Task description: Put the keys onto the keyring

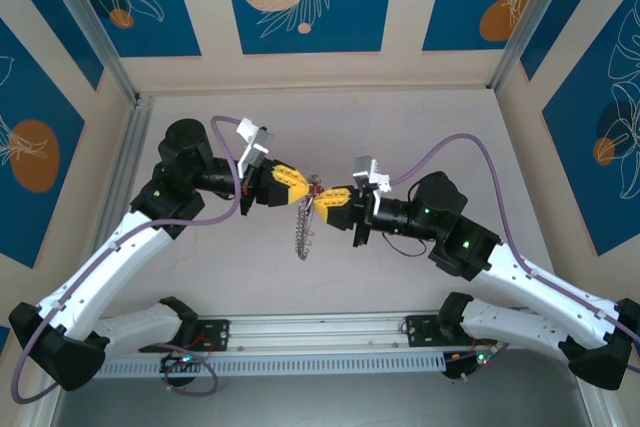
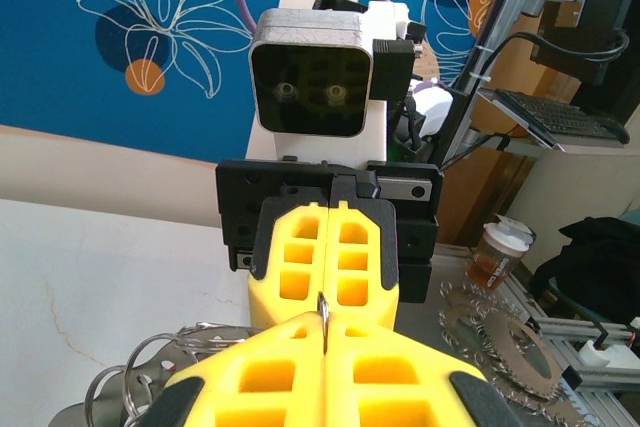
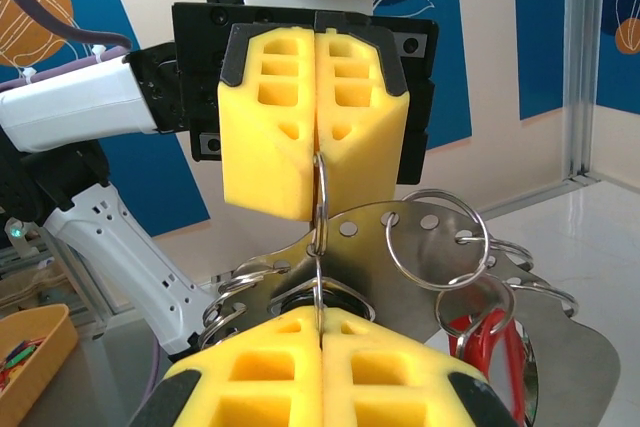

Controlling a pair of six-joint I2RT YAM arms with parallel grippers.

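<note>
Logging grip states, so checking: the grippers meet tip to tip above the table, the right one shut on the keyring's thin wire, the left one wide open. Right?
No: the left gripper is shut, not open. The left wrist view shows it closed tight on the keyring wire. The rest holds: the right gripper is shut on that wire, tip to tip with the left.

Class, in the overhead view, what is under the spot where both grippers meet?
Small silvery pieces dangle there from the keyring, pinched by the left gripper and right gripper. The ring's gripped stretches are hidden inside the shut jaws.
</note>
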